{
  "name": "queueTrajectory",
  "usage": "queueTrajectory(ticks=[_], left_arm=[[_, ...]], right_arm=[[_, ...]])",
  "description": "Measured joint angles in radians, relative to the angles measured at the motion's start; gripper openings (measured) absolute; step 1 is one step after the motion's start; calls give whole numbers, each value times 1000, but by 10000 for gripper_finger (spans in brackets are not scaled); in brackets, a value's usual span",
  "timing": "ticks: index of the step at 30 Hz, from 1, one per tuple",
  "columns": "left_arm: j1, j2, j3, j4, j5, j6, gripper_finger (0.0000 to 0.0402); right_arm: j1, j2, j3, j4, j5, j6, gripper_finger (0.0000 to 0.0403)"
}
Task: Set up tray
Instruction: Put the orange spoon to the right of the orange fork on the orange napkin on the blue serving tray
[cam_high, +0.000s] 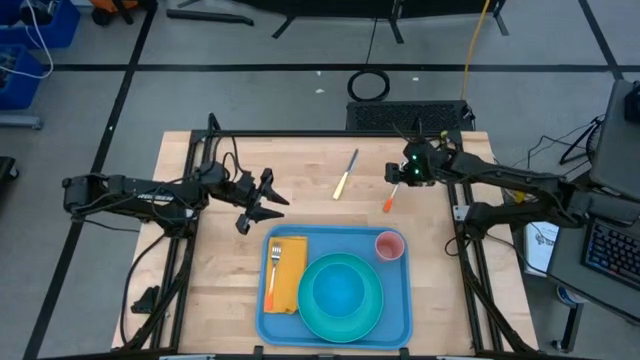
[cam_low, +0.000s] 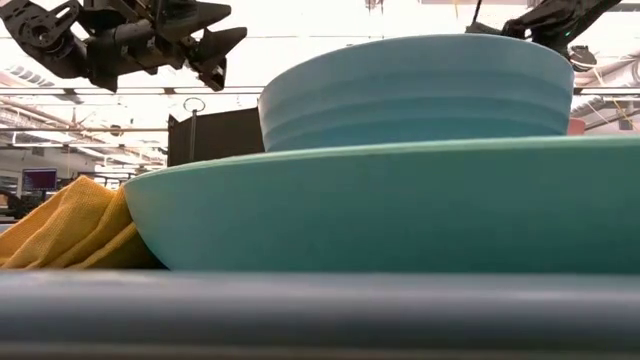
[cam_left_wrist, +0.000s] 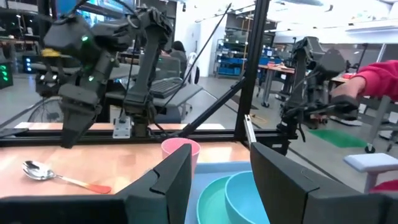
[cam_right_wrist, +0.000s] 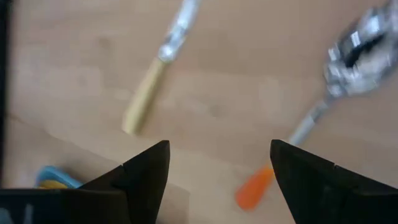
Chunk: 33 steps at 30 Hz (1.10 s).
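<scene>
My right gripper (cam_high: 397, 181), fingers apart and empty, hangs over the spoon (cam_high: 389, 193) at 1 o'clock of the tray (cam_high: 395, 300), ready to grab; my left gripper (cam_high: 262, 203) waits parted at 10 o'clock.

Low view: large flat blue plastic tray (cam_low: 320, 315) shows near rim only, blurred; round turquoise plate (cam_low: 400, 215) cut off at right edge, hiding pink cup. Right wrist view: orange-handled metal spoon (cam_right_wrist: 311, 118) and yellow-handled knife (cam_right_wrist: 155, 74) blurred, possibly motion.
</scene>
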Motion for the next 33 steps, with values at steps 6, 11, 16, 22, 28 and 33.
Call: queueTrajectory(ticks=[6,11,16,22,28,33], left_arm=[[-3,0,-15,1,-1,6,166],[-1,0,-23,2,-6,12,166],[-1,0,-23,-2,-6,20,166],[-1,0,-23,-19,-6,28,166],[-1,0,-23,-39,-7,50,166],[-1,0,-23,-46,-6,51,166]], right_arm=[[-33,101,-1,-59,-69,22,267],[-58,184,0,-45,-106,21,267],[-81,247,2,-40,-133,13,267],[-109,308,62,-118,-121,-47,267],[-122,375,95,-149,-109,-61,267],[-122,423,95,-149,-109,-54,267]])
